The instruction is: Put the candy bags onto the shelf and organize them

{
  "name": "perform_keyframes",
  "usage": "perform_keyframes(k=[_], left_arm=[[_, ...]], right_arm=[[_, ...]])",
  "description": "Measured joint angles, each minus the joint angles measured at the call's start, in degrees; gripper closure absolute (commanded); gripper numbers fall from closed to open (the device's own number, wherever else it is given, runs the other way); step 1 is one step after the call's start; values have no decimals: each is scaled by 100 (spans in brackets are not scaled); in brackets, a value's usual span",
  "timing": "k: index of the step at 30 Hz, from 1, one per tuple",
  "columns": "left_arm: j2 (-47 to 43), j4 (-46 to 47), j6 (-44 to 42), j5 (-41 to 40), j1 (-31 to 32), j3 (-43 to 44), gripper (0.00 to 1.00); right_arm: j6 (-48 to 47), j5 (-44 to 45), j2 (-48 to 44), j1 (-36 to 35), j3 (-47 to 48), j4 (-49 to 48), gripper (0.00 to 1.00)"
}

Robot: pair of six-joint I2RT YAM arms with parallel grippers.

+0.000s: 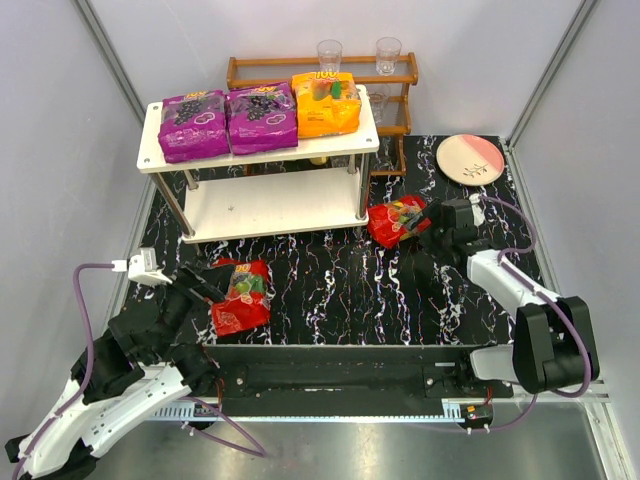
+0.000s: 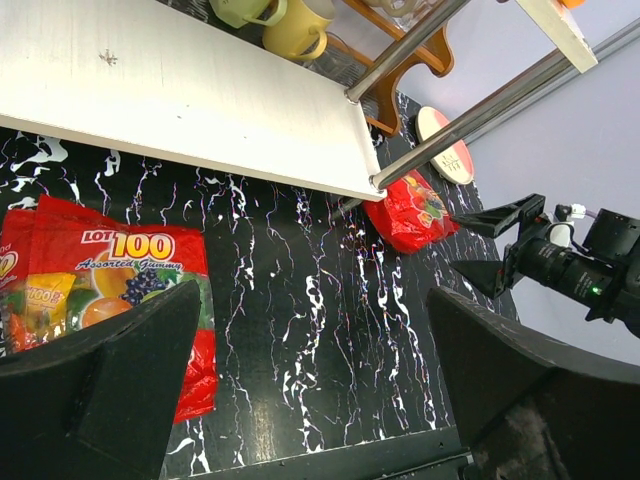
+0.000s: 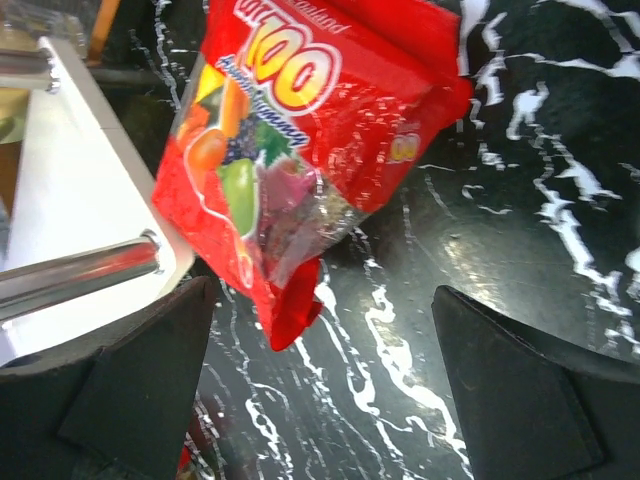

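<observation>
My right gripper (image 3: 320, 300), open and empty like my left gripper (image 2: 312, 300), faces the red bag (image 3: 300, 130) end-on beside the shelf's (image 3: 70, 190) lower right corner.

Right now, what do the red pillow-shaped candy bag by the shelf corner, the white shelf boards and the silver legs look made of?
Red pillow-shaped candy bag: thin glossy plastic film; creases and glare.
White shelf boards: matte painted or laminated board, likely wood-based; no grain visible.
Silver legs: polished metal tube; mirror-like streaks.
</observation>
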State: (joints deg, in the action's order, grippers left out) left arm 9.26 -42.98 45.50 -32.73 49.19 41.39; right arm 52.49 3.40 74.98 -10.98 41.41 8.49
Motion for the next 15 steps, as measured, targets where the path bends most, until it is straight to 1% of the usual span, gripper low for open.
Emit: perform_keyframes(k=[2,4,5,6,7,8,11,15], left_arm=[[17,22,0,2,0,0,1],[44,24,0,9,0,0,1],[50,26,0,15,0,0,1],[59,26,0,20,0,0,1],[59,28,0,20,0,0,1],[59,24,0,20,0,0,1],[59,11,0,17,0,0,1],[44,-24,2,13,0,0,1]], right_arm=[[144,-142,92,-9,-76,-326,0],[282,-310,328,-11,-109,-723,5],[317,-354,461,-13,-109,-874,21],[358,-437,632,-15,-109,-1040,39],[385,-490,807,-17,-107,-1180,65],[402,-573,962,-17,-103,-1287,99],[479,-817,1329,-17,-44,-1558,100],[208,-846,1213,-17,44,-1451,100]])
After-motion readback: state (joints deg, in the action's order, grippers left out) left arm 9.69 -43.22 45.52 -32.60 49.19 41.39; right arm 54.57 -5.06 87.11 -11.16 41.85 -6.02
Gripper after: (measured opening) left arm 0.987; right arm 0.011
